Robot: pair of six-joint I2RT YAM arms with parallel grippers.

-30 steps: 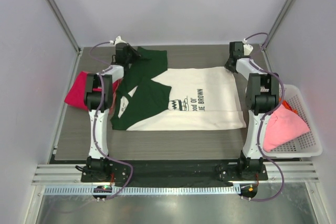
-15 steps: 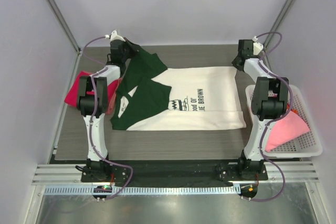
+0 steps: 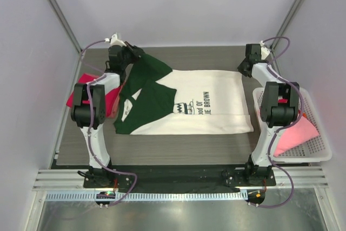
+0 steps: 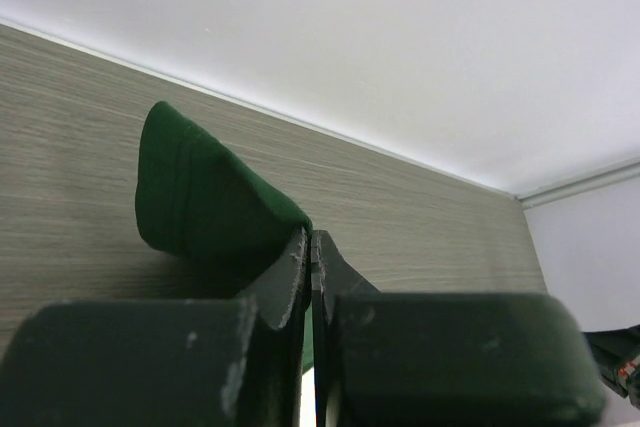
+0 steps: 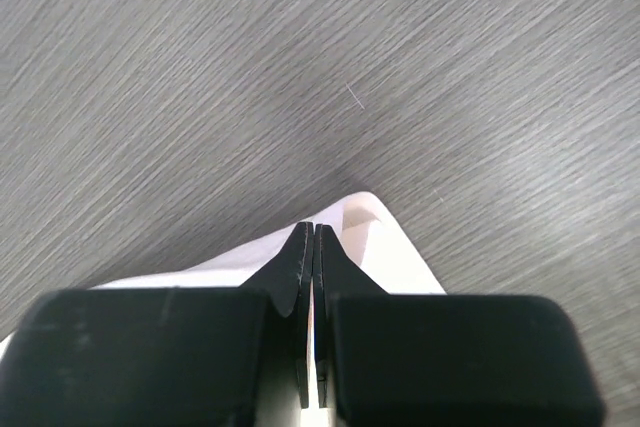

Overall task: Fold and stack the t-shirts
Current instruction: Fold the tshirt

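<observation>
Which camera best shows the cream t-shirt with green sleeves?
The top external view: nearly all of the cream t-shirt lies spread on the table, print showing. The left wrist view shows only a green sleeve fold at the left tool; the right wrist view only a white corner at the right tool.

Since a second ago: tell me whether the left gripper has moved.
Yes. The left gripper, shut on the t-shirt's dark green sleeve, has risen, lifting the sleeve off the table.

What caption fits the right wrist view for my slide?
Wrist view: right gripper shut on a corner of the cream-white t-shirt, over the grey wood-grain table.
</observation>
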